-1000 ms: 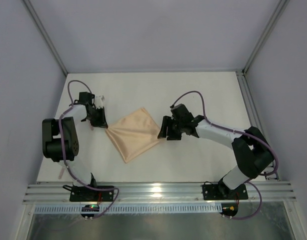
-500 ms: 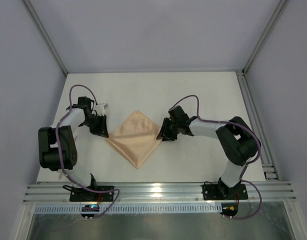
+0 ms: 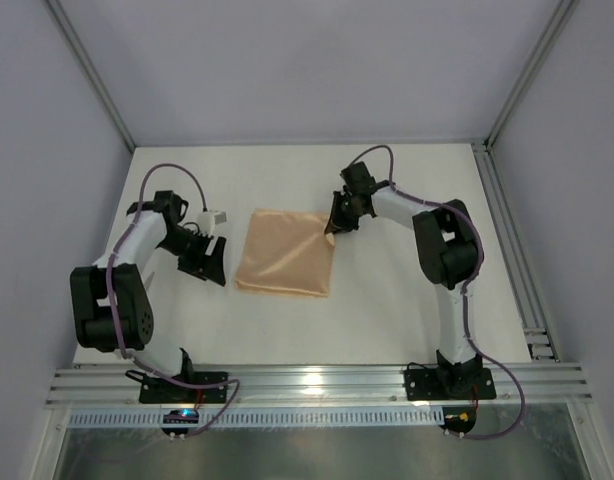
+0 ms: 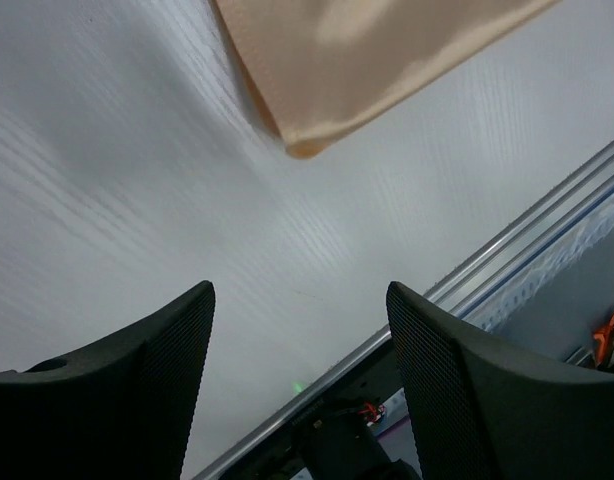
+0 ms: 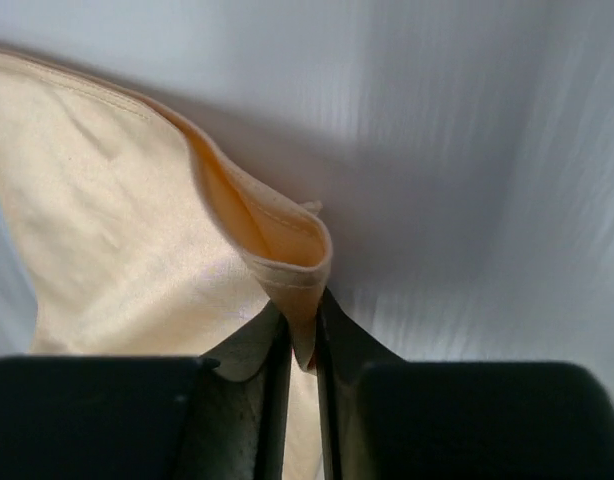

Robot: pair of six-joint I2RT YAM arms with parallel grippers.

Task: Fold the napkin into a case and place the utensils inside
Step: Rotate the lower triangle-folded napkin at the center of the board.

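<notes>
**Top external view.** We are looking down on the white table (image 3: 387, 300), where the napkin (image 3: 284, 252) is lying as a peach-orange, roughly square sheet near the middle, between the two arms. The left gripper (image 3: 215, 265) is hanging just beside the napkin's left edge, apart from it, with its jaws standing spread. The right gripper (image 3: 332, 225) is sitting at the napkin's far right corner, where the cloth is bunching slightly. From this height we cannot tell how its jaws are standing.

**Left wrist view.** We are looking past the two dark fingers (image 4: 147, 370) of the left gripper (image 4: 300, 300), which are standing wide apart and holding nothing. A rounded corner of the napkin (image 4: 367, 60) is lying on the table (image 4: 107, 180) at the top of the frame, beyond the fingertips and not touching them. A metal rail (image 4: 507, 260) is running along the table edge at the lower right. The picture is somewhat blurred.

**Right wrist view.** We are seeing the right gripper (image 5: 299, 335) pinching the napkin (image 5: 107, 220). Its two black fingers (image 5: 247, 350) are pressing almost together on a hemmed fold of cloth. This fold is rising in a loop above the fingertips and casting a shadow on the table (image 5: 467, 150). The rest of the napkin is spreading away to the left, lying flat
</notes>
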